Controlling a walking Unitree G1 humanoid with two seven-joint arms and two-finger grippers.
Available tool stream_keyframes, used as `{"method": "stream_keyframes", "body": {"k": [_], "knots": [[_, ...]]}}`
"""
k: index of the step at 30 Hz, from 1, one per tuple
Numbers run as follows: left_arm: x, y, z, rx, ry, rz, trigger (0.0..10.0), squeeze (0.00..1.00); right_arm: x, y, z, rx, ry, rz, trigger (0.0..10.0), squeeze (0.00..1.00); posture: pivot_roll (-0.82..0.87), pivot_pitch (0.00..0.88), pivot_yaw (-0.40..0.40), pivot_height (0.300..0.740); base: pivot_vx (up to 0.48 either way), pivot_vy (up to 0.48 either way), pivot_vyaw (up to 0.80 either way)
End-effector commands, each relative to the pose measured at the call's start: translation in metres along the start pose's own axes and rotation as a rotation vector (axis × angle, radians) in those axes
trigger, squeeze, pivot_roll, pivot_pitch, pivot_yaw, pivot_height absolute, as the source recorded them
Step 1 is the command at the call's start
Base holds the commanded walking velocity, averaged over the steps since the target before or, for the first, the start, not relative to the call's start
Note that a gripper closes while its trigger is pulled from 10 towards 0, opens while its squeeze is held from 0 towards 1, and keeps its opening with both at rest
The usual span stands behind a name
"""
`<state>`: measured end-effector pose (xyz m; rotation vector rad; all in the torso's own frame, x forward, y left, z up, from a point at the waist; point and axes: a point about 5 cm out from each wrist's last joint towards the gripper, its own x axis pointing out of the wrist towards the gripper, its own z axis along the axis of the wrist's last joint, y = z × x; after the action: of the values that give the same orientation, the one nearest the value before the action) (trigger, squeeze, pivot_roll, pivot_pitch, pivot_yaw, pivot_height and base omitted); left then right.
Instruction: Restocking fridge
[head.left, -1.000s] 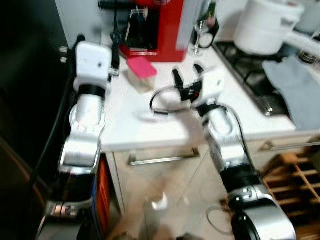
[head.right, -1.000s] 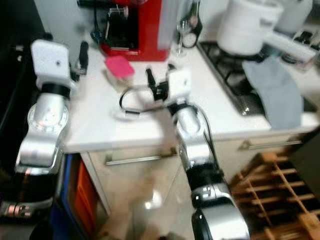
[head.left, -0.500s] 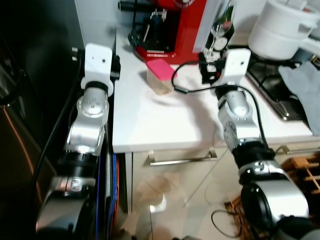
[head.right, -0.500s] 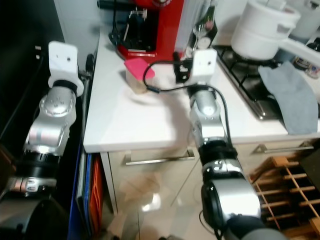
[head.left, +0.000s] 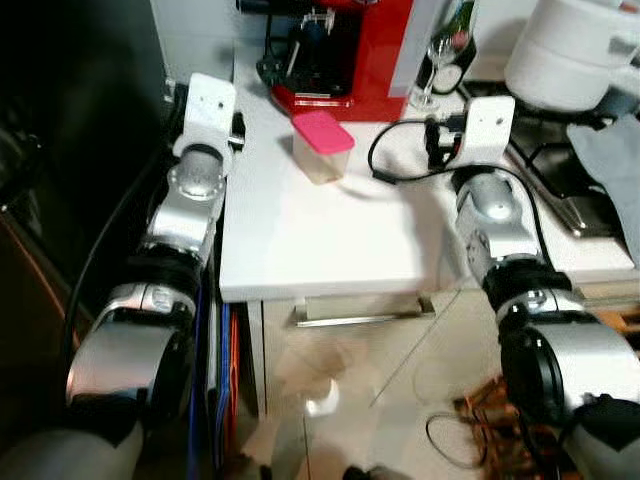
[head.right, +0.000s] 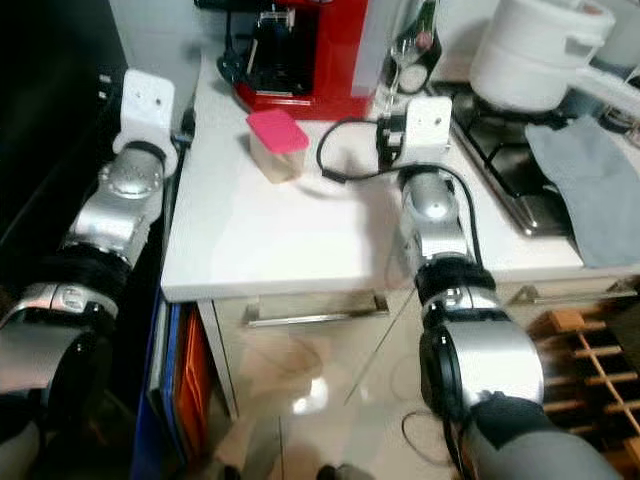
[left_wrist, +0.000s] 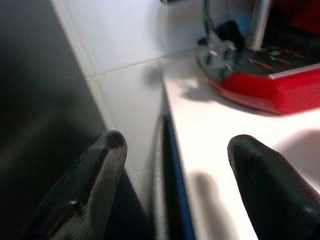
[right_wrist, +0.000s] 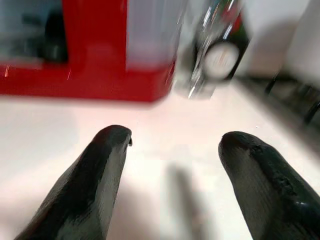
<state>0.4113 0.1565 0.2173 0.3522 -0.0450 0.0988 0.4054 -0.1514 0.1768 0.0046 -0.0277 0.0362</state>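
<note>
A clear tub with a pink lid (head.left: 322, 147) stands on the white counter (head.left: 320, 250), in front of a red coffee machine (head.left: 340, 50). My right gripper (right_wrist: 172, 145) is open and empty, low over the counter to the right of the tub, pointing at a wine glass (head.left: 435, 60) and a dark bottle (right_wrist: 222, 45). My left gripper (left_wrist: 175, 160) is open and empty at the counter's left rear edge, beside the dark fridge side (head.left: 70, 150). Its white wrist (head.left: 210, 105) hides the fingers in the eye views.
A white pot (head.left: 575, 60) sits on the stove at the back right, with a grey cloth (head.right: 590, 190) beside it. A drawer handle (head.left: 365, 312) runs under the counter front. A wooden rack (head.right: 590, 340) stands low on the right. A black cable (head.left: 395, 160) loops by the right wrist.
The camera has shifted and the picture has sharpened. My right gripper has moved from mid-counter toward the back, nearer the wine glass. The tub has stayed put.
</note>
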Motion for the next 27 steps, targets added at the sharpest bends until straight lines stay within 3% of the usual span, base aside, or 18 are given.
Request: {"method": "stream_keyframes", "body": {"k": [1,6,10,17,27], "knots": [[0.002,-0.006,0.004,0.024,-0.012,-0.005,10.0,0.00,0.003,0.002,0.002,0.055,0.030,-0.006,10.0,0.00,0.08,0.128,-0.069,0.740,0.000,0.000,0.00],[0.004,-0.013,0.004,-0.006,-0.003,-0.043,10.0,0.00,0.004,0.012,0.000,0.121,0.059,0.021,10.0,0.00,0.08,0.144,-0.076,0.740,0.000,0.000,0.00],[0.006,-0.014,0.010,-0.005,-0.017,-0.031,10.0,0.00,0.008,0.035,0.009,0.143,0.048,0.108,10.0,0.00,0.09,0.155,-0.084,0.740,0.000,0.000,0.00],[0.006,-0.027,0.017,-0.007,-0.050,-0.063,10.0,0.00,0.009,0.053,0.016,0.221,0.037,0.175,10.0,0.00,0.11,0.151,-0.095,0.740,0.000,0.000,0.00],[0.005,-0.039,0.025,-0.019,-0.095,-0.123,10.0,0.00,0.007,0.073,0.017,0.249,0.026,0.294,10.0,0.00,0.11,0.142,-0.098,0.740,0.000,0.000,0.00]]}}
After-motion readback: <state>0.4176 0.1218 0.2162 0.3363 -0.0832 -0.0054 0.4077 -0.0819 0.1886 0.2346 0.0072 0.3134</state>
